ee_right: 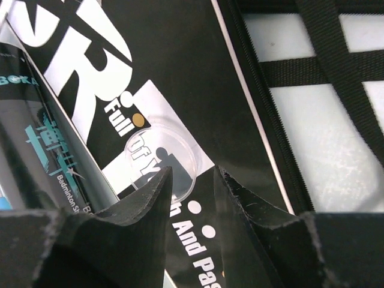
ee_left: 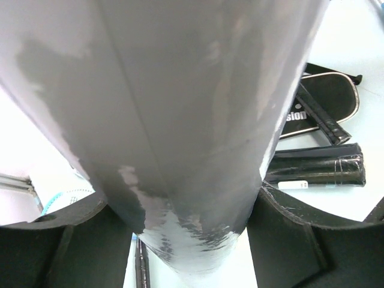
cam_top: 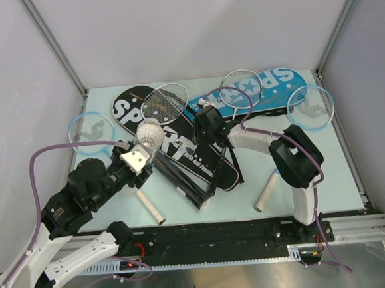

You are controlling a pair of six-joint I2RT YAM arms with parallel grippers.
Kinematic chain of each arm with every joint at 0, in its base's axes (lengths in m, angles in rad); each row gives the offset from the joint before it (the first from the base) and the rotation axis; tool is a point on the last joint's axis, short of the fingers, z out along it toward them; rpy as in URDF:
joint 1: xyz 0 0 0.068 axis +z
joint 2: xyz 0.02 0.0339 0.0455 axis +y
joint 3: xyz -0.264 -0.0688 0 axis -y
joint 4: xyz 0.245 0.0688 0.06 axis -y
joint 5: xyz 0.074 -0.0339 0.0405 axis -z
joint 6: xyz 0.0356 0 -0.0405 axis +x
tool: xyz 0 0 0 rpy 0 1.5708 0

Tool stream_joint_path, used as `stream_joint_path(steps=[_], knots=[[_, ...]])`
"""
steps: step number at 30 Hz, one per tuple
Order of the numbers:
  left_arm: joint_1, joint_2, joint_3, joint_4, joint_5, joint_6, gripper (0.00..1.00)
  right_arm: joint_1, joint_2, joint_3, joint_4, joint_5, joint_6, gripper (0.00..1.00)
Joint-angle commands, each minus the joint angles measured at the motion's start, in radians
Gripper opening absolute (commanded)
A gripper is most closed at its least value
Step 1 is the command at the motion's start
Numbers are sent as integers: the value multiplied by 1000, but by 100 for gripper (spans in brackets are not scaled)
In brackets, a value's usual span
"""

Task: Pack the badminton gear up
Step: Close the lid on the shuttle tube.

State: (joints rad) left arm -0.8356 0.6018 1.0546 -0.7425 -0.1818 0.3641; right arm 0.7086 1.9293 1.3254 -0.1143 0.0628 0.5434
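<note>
My left gripper point(cam_top: 142, 156) is shut on the shuttlecock tube point(cam_top: 150, 137), held above the table's left half. In the left wrist view the tube's grey-looking side point(ee_left: 192, 120) fills the space between the fingers point(ee_left: 300, 240). My right gripper point(cam_top: 207, 137) hovers low over the black "SPORT" cover point(cam_top: 152, 120). Its jaws point(ee_right: 192, 180) stand slightly apart and empty above a clear round lid point(ee_right: 159, 156) lying on the cover point(ee_right: 180, 72). A black tube point(cam_top: 190, 184) lies on the cover's near end. The blue "SPORT" cover point(cam_top: 265, 88) lies at the back right.
Two silver-framed rackets point(cam_top: 164, 104) point(cam_top: 240, 93) lie on the covers. Light-blue-framed rackets lie at the far left point(cam_top: 91, 133) and far right point(cam_top: 311, 106). White handles point(cam_top: 151, 208) point(cam_top: 265, 191) point to the near edge. Black straps point(ee_right: 336, 66) cross the table beside the cover.
</note>
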Motion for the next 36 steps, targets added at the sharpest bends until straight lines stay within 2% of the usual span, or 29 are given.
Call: stream_joint_path(steps=[1,19,22,27,32,36], knots=[[1,-1,9,64,55,-19,36,25,41,79,-7,35,24,38],[0,2,23,63,77,-26,38,52,161,137,-102,117,-30,38],[0,7,22,63,80,-22,37,54,161,135,-99,110,-37,29],[-1,14,9,63,79,-13,37,48,127,126,-96,104,-43,4],[0,18,-3,62,87,-2,38,2,-2,79,-77,35,-45,0],[0,29,-11,55,94,14,38,-55,-164,40,-90,-95,-69,0]])
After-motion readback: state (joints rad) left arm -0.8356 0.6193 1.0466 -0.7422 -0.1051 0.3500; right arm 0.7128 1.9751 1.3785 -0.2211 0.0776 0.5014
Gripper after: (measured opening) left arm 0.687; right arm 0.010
